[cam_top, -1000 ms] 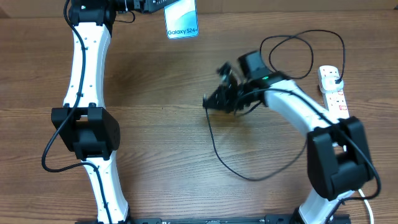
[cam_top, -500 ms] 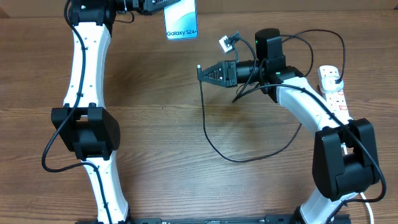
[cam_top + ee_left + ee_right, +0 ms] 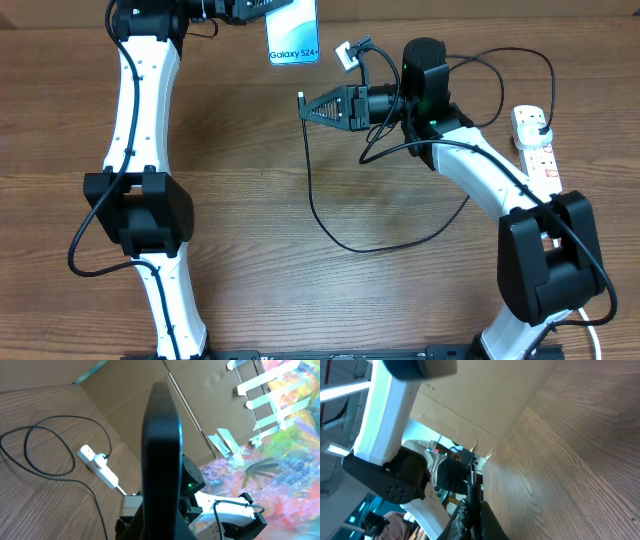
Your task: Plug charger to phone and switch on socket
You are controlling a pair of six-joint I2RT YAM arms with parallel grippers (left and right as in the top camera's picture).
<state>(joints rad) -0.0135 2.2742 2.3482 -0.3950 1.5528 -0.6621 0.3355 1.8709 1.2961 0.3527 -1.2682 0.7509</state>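
The phone [image 3: 292, 30], screen lit light blue, is held up at the table's far edge by my left gripper [image 3: 258, 8], which is shut on it. In the left wrist view the phone [image 3: 161, 445] shows edge-on in my left gripper [image 3: 161, 527]. My right gripper [image 3: 306, 101] points left, below and just right of the phone, shut on the charger's connector tip. The thin black charger cable [image 3: 330, 228] hangs from it, loops over the table and runs to the white plug in the white socket strip [image 3: 538, 152]. In the right wrist view the tip [image 3: 471, 477] sticks out past my right gripper's fingers [image 3: 472, 510].
The socket strip [image 3: 100, 467] lies at the table's right edge, its thick white lead running toward the right arm's base. A white tag [image 3: 346, 55] on wires sits above my right wrist. Cardboard walls stand behind the table.
My right gripper has risen and moved left and toward the far edge with the connector tip, nearing the phone. The cable loop was dragged along. The left arm and phone held still.
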